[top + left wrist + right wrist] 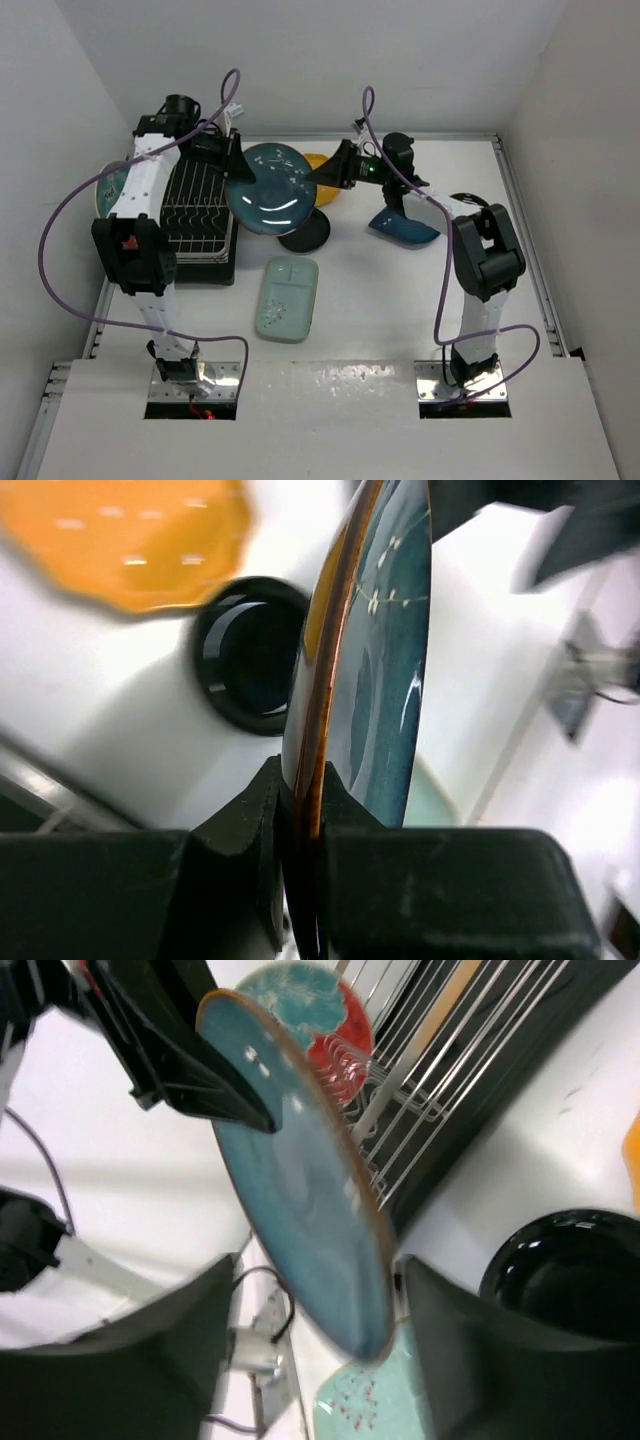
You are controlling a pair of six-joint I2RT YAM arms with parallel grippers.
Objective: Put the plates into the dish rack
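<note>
A grey-teal round plate (268, 188) hangs tilted in the air beside the dish rack (198, 215). My left gripper (232, 165) is shut on its left rim; in the left wrist view the jaws (305, 810) pinch the brown edge of the plate (375, 680). My right gripper (325, 175) stands open at the opposite rim. In the right wrist view the plate (300, 1180) passes between its spread fingers (150, 1360) with a gap on the left side. The wire rack (470, 1050) lies just behind.
A red plate with teal flowers (110, 185) stands in the rack. A yellow plate (318, 165), a small black plate (305, 232), a dark blue leaf-shaped plate (403, 227) and a mint tray (287, 298) lie on the white table.
</note>
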